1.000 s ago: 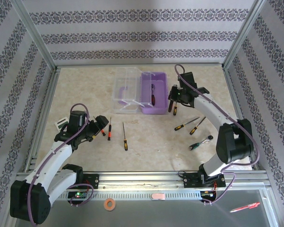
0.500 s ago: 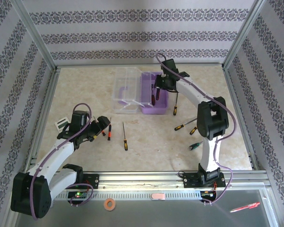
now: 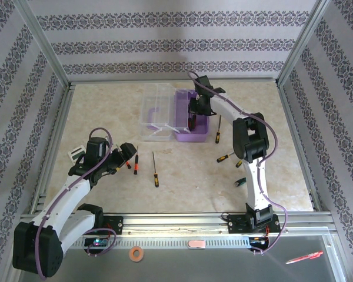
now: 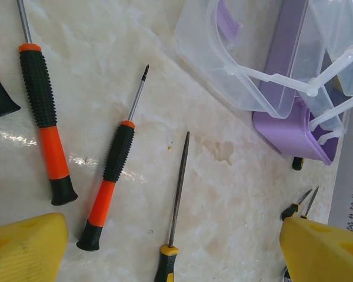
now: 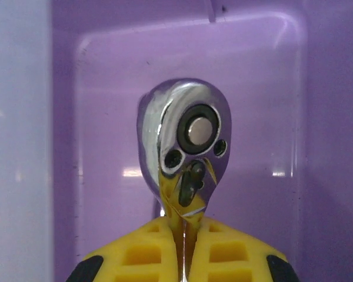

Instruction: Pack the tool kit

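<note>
Now, chrome ratchet wrench (image 5: pixel 182 141) hangs inside lilac plastic case (image 3: pixel 191 136).
Right jaws clench it, release likely next; left jaws spread.

The top camera looks down from high on the whole table (image 3: pixel 106 117). Both wrist cameras sit low and close. All three see the purple case (image 3: pixel 191 136).

Right wrist view: ratchet wrench (image 5: pixel 182 141) handle hidden in clamped right end effector (image 5: pixel 184 238), cut by bottom edge. Left wrist view: yellow-handled screwdriver (image 4: pixel 175 194) handle cut at bottom edge; orange-handled screwdriver (image 4: pixel 44 117) tip cut at top; lilac case (image 4: pixel 282 130) runs off top edge. Top view: right arm (image 3: pixel 223 107) covers part of case
</note>
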